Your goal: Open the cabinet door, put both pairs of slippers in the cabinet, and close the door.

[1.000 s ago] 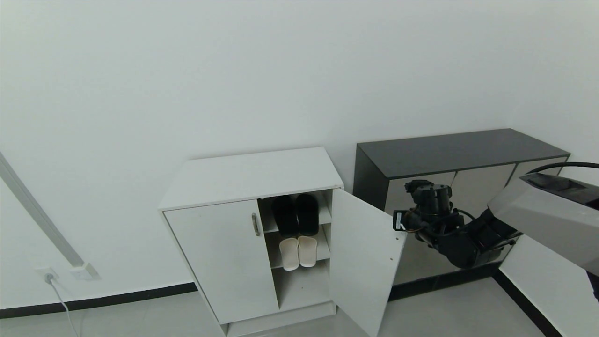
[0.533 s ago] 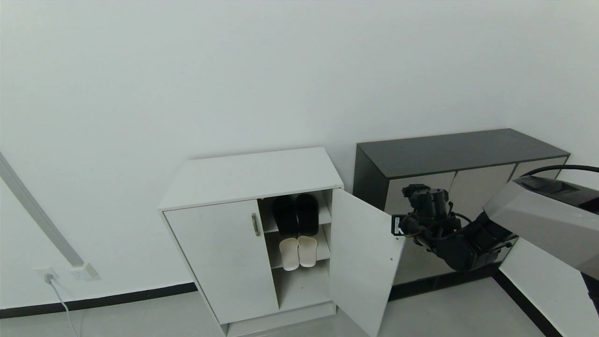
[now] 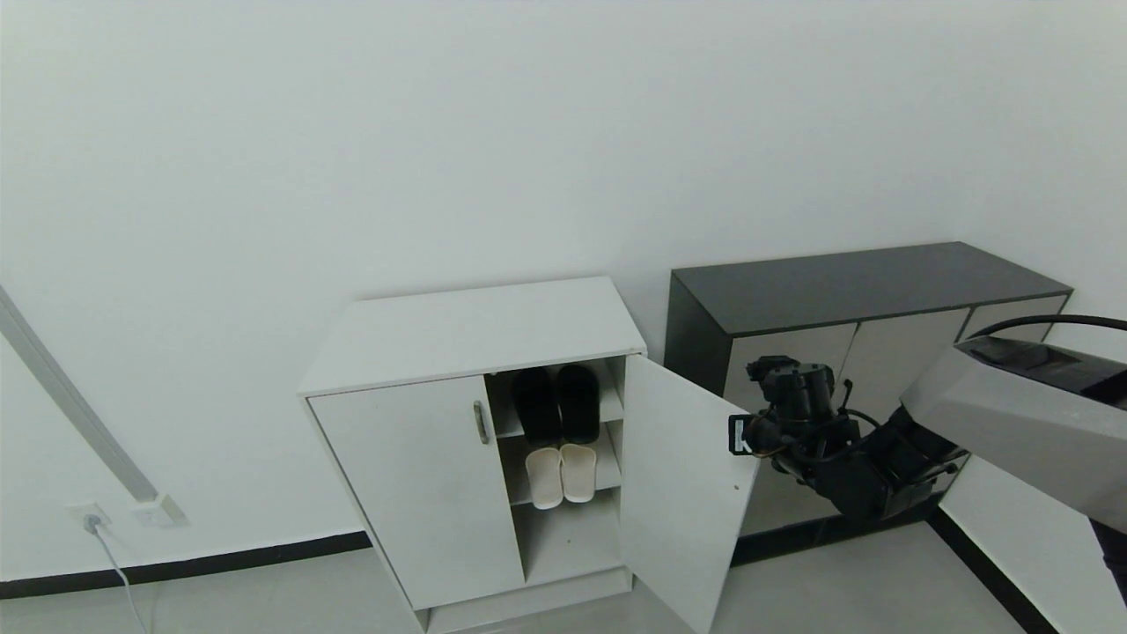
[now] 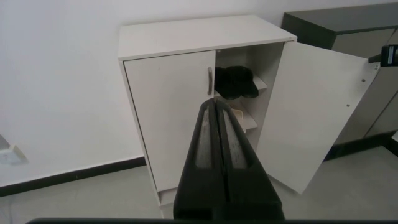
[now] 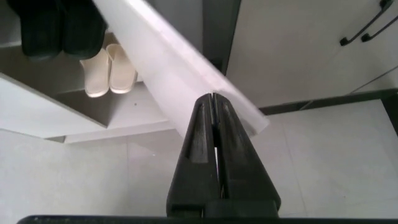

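- Stowing judged done — black slippers (image 3: 556, 403) sit above white slippers (image 3: 561, 474), inside the cabinet (image 3: 475, 330).
- Outstanding — door (image 3: 682, 493) open, not yet closed.
- Fingers pressed together on both: right gripper (image 3: 738, 434) at door's outer edge, left gripper (image 4: 216, 106) well apart from cabinet.

A plain white painted wall (image 3: 440, 132), evenly lit, stands behind everything. A black skirting strip (image 3: 220, 559) runs along its foot, above a smooth pale grey floor (image 3: 845, 581). On the right, against the wall, stands a long low sideboard with a matt black top and glossy grey door fronts (image 3: 863, 282). At lower left, a slanted grey cable duct (image 3: 62, 387) runs down toward a white wall socket (image 3: 88, 512), from which a thin white cable (image 3: 123, 581) hangs.
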Motion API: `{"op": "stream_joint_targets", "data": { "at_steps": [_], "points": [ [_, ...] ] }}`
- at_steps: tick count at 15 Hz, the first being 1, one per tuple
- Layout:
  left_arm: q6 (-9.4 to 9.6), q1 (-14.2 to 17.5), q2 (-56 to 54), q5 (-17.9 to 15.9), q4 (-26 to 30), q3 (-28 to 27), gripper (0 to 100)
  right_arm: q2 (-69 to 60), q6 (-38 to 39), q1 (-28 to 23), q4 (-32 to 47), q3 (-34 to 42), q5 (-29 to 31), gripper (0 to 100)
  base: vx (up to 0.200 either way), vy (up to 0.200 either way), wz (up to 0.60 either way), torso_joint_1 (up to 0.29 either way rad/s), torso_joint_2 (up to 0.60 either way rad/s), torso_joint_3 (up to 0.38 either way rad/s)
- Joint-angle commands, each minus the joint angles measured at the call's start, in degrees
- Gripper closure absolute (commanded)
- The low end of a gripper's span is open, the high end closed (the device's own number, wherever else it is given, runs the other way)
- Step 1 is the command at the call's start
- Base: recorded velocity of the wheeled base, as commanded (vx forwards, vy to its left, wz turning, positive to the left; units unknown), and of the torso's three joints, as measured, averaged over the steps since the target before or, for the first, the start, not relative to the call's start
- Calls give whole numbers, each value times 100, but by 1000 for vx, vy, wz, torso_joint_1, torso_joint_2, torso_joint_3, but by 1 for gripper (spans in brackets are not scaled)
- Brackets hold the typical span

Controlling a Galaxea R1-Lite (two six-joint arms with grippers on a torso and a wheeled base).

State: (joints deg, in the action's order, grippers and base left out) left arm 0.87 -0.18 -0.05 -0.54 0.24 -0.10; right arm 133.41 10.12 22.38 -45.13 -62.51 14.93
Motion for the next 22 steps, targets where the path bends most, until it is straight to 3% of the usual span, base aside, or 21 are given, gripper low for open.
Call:
{"op": "stream_joint_targets", "data": {
  "at_steps": [1, 14, 18, 22],
  "points": [
    [1, 1, 5, 1, 2, 1, 100, -26, -1, 38, -5, 46, 1, 100, 0, 0, 0, 0, 0, 0],
    [1, 1, 5, 1, 2, 1, 100, 554, -45, -392, -5, -877, 45, 100, 0, 0, 0, 0, 0, 0],
    [-7, 1, 5, 1, 2, 1, 100, 545, -45, -375, 118, -771, 45, 100, 0, 0, 0, 0, 0, 0],
    [-7, 1, 5, 1, 2, 1, 100, 167, -36, 12, 154, -297, 27, 100, 0, 0, 0, 0, 0, 0]
  ]
}}
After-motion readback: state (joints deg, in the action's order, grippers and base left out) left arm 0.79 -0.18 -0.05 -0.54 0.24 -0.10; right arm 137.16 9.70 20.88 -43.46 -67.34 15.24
